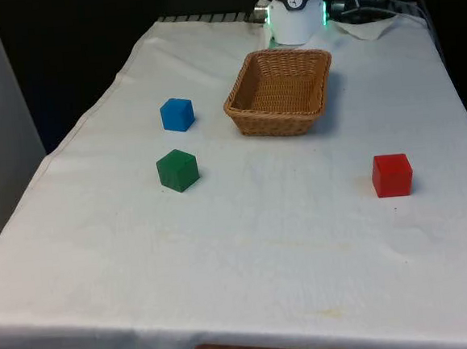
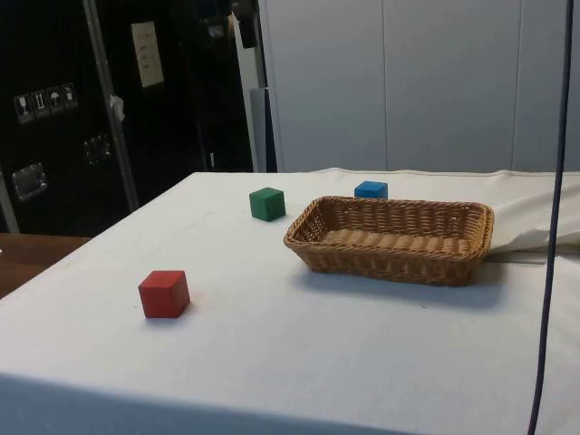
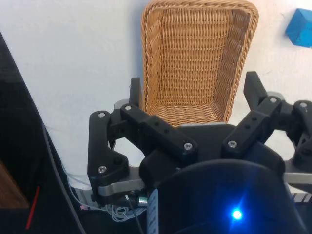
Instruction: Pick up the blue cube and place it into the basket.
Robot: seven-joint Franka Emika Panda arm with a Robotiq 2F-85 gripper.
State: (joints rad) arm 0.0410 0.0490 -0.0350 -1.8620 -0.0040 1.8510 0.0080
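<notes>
1. Red cube (image 1: 392,175) sits nearest on the worktop (image 1: 248,254), alone.
2. Green cube (image 1: 176,170) comes next, blue cube (image 1: 177,114) just behind, beside the wicker basket (image 1: 249,113).
3. Basket partly hides the blue cube in the side view.
4. Gripper (image 3: 195,92) hangs spread wide above the basket, holding nothing.

1. Basket (image 1: 279,92) is sitting on the table (image 1: 248,254), toward the far end.
2. Blue cube (image 1: 177,114) is lying just off the basket toward the front view's left.
3. Green cube (image 1: 176,170) is sitting nearer the camera than the blue cube, close to it.
4. Red cube (image 1: 392,175) is lying well apart, on the front view's right.
5. Gripper (image 3: 195,90) is hanging above the basket's end.
</notes>
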